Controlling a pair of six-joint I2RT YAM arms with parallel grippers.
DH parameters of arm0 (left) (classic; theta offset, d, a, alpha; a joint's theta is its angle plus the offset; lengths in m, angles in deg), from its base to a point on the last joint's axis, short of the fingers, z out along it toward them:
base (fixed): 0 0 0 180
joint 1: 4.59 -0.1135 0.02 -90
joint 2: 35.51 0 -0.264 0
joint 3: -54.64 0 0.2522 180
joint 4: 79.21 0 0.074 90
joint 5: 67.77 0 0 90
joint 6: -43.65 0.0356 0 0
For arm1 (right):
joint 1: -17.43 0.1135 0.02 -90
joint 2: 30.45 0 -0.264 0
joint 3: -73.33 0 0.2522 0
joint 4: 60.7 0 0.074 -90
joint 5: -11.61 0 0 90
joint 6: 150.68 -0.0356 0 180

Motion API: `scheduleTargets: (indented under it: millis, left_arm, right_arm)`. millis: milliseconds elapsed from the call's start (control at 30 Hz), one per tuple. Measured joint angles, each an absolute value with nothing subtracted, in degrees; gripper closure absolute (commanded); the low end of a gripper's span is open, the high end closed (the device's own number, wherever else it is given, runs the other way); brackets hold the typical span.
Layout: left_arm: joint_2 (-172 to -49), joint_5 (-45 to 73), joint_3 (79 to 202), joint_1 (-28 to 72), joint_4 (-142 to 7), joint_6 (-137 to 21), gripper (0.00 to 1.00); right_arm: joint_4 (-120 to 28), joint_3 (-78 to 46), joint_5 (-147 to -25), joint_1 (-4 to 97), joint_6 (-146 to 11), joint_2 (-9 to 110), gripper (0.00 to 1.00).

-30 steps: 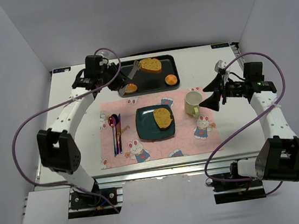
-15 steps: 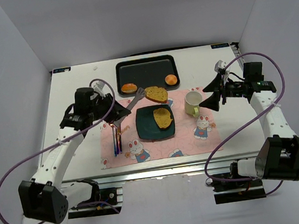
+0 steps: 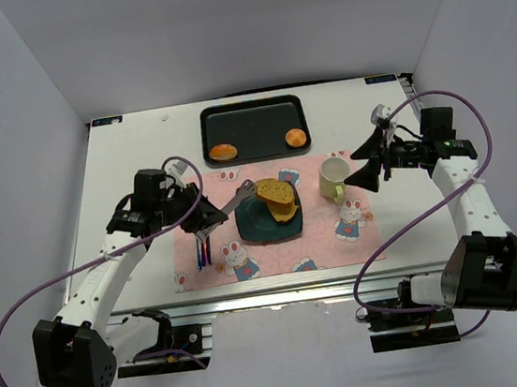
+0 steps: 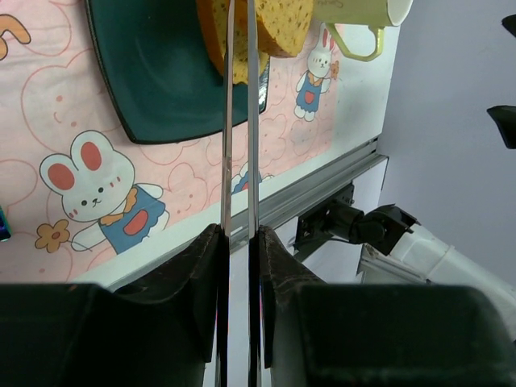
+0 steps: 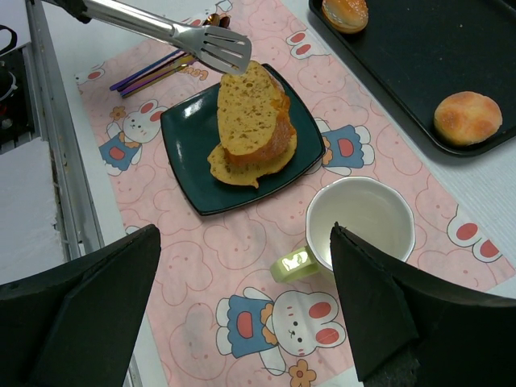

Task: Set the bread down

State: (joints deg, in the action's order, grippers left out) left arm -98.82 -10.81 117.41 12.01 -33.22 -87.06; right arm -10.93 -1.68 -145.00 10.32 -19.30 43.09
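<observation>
Two slices of bread lie on the dark teal plate point(image 3: 253, 224) in the middle of the pink mat. The upper slice point(image 3: 274, 191) point(image 5: 250, 109) leans over the lower slice point(image 3: 286, 211) point(image 5: 242, 168). My left gripper point(image 3: 207, 217) point(image 4: 239, 242) is shut on metal tongs point(image 3: 238, 195) point(image 4: 228, 121). The tongs' slotted tip point(image 5: 214, 46) is at the upper slice's far-left edge; whether it still pinches the slice I cannot tell. My right gripper point(image 3: 368, 163) point(image 5: 242, 242) hangs open and holds nothing, right of the mug.
A pale green mug point(image 3: 334, 177) point(image 5: 360, 222) stands right of the plate. Two round buns point(image 3: 223, 151) point(image 3: 296, 137) sit on the black tray point(image 3: 250, 124) at the back. Cutlery point(image 3: 200, 231) lies on the mat left of the plate.
My left arm swung the tongs with the second slice from the back tray down onto the plate, over the first slice. The right arm has stayed still.
</observation>
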Motion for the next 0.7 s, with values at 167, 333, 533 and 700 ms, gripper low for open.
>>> scheduleTargets:
  millis: [167, 333, 533, 700]
  left_arm:
    - [-98.8, -10.8, 117.4, 12.0, -32.1, -86.0, 0.63]
    - [-98.8, -10.4, 117.4, 12.0, -31.3, -85.3, 0.56]
    - [-98.8, -9.2, 117.4, 12.0, -29.7, -84.6, 0.55]
    - [-98.8, -6.9, 117.9, 12.0, -27.5, -83.7, 0.59]
  right_arm:
    - [-10.9, -1.7, -145.0, 10.3, -19.3, 43.1, 0.11]
    - [-10.9, -1.7, -145.0, 10.3, -19.3, 43.1, 0.11]
    - [-10.8, -1.7, -145.0, 10.3, -19.3, 43.1, 0.11]
    - [-10.8, -1.7, -145.0, 10.3, -19.2, 43.1, 0.11]
